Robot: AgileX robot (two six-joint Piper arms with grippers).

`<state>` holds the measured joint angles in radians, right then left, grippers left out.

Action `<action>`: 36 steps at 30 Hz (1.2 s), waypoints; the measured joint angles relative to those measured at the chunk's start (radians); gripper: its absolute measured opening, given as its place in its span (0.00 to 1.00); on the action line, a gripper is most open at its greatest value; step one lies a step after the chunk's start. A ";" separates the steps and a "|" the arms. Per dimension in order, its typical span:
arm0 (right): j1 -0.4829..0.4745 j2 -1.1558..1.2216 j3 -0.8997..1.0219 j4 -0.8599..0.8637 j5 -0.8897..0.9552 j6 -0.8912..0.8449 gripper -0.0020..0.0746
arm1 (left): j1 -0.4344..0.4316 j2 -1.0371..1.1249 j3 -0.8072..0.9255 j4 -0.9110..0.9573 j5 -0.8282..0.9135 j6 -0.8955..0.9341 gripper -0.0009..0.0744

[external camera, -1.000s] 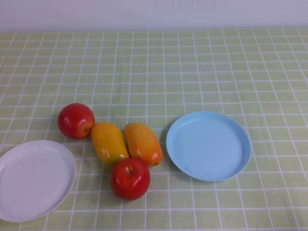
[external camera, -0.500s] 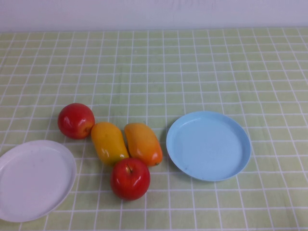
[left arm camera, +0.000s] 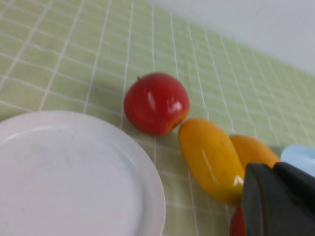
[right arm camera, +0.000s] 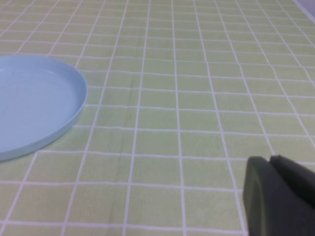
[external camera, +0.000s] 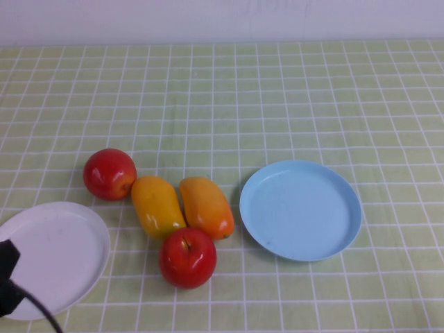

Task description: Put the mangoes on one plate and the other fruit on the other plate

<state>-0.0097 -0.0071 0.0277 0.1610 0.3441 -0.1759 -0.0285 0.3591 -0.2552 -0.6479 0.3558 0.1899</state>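
The left gripper (external camera: 8,274), closed and empty, hangs over the near edge of the white plate (external camera: 62,250). Beyond it, toward the table's middle, lie 2 mangoes (external camera: 157,205) (external camera: 207,207) side by side, touching, with 1 red apple (external camera: 109,173) behind them and another (external camera: 187,257) in front. Farther right sits the light blue plate (external camera: 267,187). The right gripper (right arm camera: 280,196), closed, holds nothing, well in front and to the right of that plate.
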 joint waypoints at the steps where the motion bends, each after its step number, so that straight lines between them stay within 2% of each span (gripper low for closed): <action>1: 0.000 0.000 0.000 0.000 0.000 0.000 0.01 | 0.000 0.049 -0.043 0.000 0.036 0.026 0.01; 9: 0.000 0.000 0.000 0.000 0.000 0.000 0.01 | 0.000 0.457 -0.315 0.016 0.299 0.277 0.01; 16: 0.000 0.000 0.000 0.000 0.000 0.000 0.01 | -0.010 0.682 -0.521 0.026 0.472 0.391 0.01; 19: 0.000 0.000 0.002 0.000 0.000 0.000 0.01 | -0.085 0.762 -0.584 0.063 0.499 0.403 0.01; 25: 0.000 0.000 0.003 0.000 0.000 0.000 0.01 | -0.370 0.919 -0.708 0.304 0.540 0.257 0.01; 28: 0.000 0.000 0.002 0.000 0.000 0.000 0.01 | -0.466 0.991 -0.768 0.424 0.593 0.189 0.01; 33: 0.000 0.000 0.002 0.000 0.000 0.000 0.01 | -0.578 1.096 -0.859 0.558 0.668 0.121 0.01; 36: 0.000 0.000 0.002 0.000 0.000 0.000 0.01 | -0.607 1.149 -0.908 0.572 0.716 0.116 0.01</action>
<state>-0.0097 -0.0071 0.0296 0.1610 0.3441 -0.1759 -0.6353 1.5081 -1.1636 -0.0761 1.0720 0.3063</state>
